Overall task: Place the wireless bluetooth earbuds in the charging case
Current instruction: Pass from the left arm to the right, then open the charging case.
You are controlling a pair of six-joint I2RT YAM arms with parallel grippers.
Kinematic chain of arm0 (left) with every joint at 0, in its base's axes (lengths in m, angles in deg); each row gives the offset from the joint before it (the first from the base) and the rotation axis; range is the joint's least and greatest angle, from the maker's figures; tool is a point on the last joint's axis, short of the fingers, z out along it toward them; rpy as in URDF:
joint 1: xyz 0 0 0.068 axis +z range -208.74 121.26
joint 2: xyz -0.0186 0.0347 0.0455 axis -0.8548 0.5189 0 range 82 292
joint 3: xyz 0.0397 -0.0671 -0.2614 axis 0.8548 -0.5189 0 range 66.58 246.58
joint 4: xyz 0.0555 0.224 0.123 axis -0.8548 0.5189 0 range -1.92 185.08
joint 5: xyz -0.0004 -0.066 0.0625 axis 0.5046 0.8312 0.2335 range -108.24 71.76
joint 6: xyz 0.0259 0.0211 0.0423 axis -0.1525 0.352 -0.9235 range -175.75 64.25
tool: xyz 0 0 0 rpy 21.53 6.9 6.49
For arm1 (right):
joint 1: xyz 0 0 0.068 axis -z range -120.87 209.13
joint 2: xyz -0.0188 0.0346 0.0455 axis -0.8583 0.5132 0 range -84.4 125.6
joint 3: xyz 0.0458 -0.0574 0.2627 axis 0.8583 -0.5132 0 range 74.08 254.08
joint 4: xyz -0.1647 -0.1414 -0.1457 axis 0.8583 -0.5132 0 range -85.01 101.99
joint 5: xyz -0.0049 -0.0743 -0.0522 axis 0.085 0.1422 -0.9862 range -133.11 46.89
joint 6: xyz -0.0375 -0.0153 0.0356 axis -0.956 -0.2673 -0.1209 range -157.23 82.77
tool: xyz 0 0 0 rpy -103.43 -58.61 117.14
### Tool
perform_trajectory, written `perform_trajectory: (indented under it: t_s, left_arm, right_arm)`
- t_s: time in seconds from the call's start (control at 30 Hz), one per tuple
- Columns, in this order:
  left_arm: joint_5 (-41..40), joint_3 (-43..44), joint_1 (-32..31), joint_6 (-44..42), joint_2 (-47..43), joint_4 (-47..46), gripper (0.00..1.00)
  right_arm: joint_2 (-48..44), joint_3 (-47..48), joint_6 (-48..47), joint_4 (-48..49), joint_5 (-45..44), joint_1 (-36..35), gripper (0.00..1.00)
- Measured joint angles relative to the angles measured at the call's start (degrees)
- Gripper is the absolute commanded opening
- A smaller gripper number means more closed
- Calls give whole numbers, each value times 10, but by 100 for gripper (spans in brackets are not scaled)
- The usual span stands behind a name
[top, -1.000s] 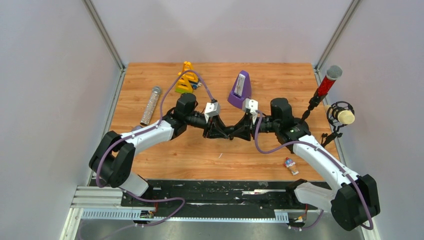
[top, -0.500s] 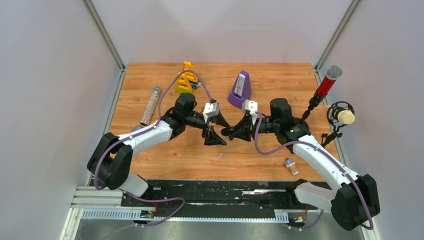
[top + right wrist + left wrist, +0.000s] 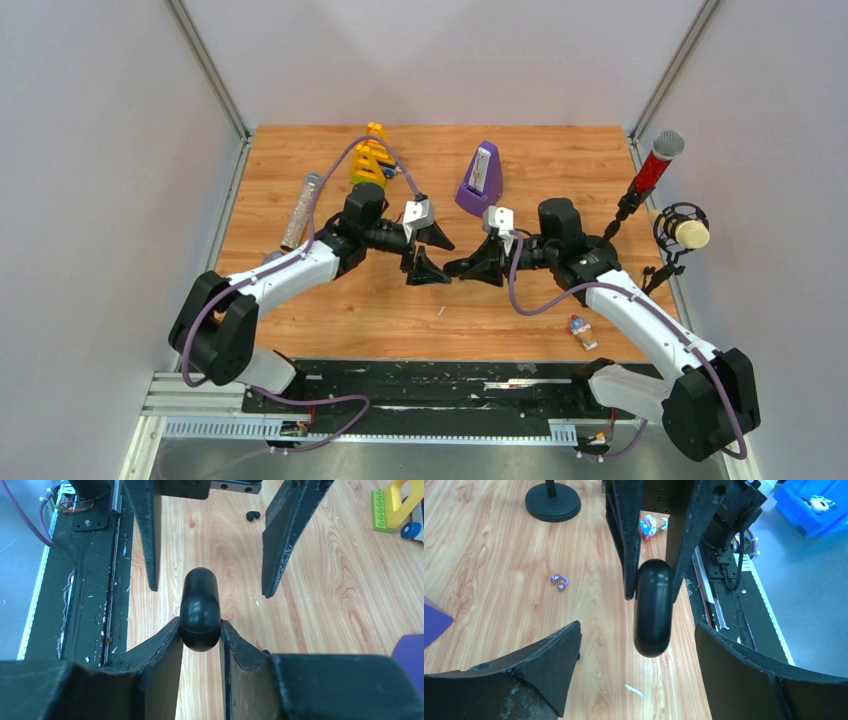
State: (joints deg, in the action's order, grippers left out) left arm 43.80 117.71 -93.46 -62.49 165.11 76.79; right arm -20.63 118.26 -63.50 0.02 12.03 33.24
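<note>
The charging case (image 3: 200, 605), a glossy black pill shape, is held off the wood by one end between the pads of my right gripper (image 3: 200, 630), which is shut on it. In the top view the case (image 3: 452, 268) sticks out to the left of the right gripper (image 3: 466, 268). My left gripper (image 3: 636, 635) faces it, open wide, with its fingers (image 3: 145, 535) on either side of the case's free end and not touching it. The tiny black earbuds (image 3: 252, 515) lie on the wood beyond the right gripper's fingers.
A purple metronome (image 3: 482, 175), a yellow toy (image 3: 372, 160) and a silver glitter tube (image 3: 301, 210) stand toward the back. Two microphones (image 3: 655, 165) stand at the right edge. A small figure (image 3: 580, 332) lies front right. Purple beads (image 3: 560, 580) lie on the wood.
The left gripper, closed against the right gripper's tips a second ago, has opened wide and drawn back a little to the left. The right gripper keeps the case.
</note>
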Motion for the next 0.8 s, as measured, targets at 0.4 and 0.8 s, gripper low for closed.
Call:
perform_trajectory:
  t_s: [0.4,0.8]
  left_arm:
    - [-9,9,0,9,12,6,67]
    - [5,9,21,32,12,12,53]
  right_arm:
    - [0,0,-30,-24,7,-14,0]
    - [0,0,-52,-34,-6,-15,0]
